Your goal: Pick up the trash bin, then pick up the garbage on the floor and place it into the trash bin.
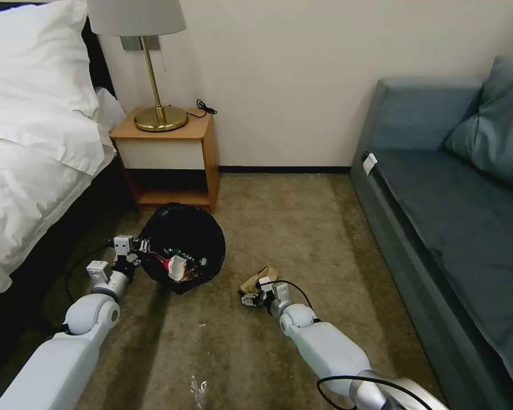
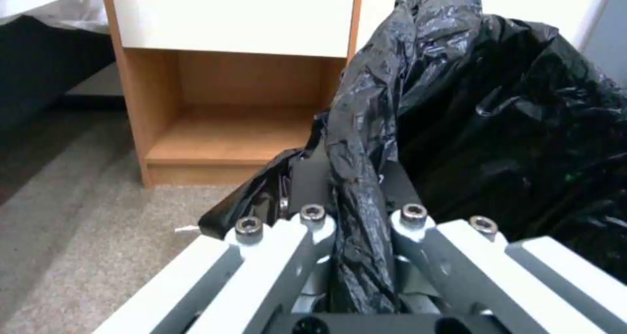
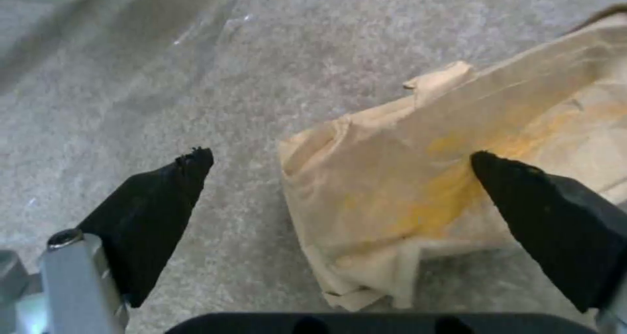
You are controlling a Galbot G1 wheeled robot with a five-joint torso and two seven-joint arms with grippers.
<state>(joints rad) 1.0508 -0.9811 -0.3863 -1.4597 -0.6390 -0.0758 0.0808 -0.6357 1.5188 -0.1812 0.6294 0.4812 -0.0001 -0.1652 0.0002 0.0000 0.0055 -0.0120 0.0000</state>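
Fingers [image 3: 163, 211] of the right gripper [image 3: 340, 202] are standing wide apart, two black wedge-shaped pads straddling the tan paper wad [image 3: 444, 177]; one pad is overlapping the paper's edge, the other is off it over bare carpet [image 3: 131, 79]. Left gripper [image 2: 356, 216] fingers are pinching a fold of the glossy black bag at the bin rim, jaws pressed together on the plastic.

Largest to smallest, head view:
- One bed [image 1: 34, 131], white rumpled linen, on the robot's left.
- One sofa [image 1: 456, 216], blue-grey fabric, on the right.
- Carpet, beige short pile, covering the floor.
- One nightstand [image 1: 168, 156], orange wood with a white drawer front, holding one brass lamp [image 1: 154, 85].
- One trash bin [image 1: 182, 247], round, draped in crinkled black liner, sitting just in front of the nightstand; red and white litter is lying inside.
- One paper wad [image 1: 259, 279], creased and yellow-stained, lying on the carpet right of the bin, apart from it.

Left gripper [image 1: 142, 250] is gripping the bin's near-left rim; right gripper [image 1: 255, 295] is hovering at the wad.
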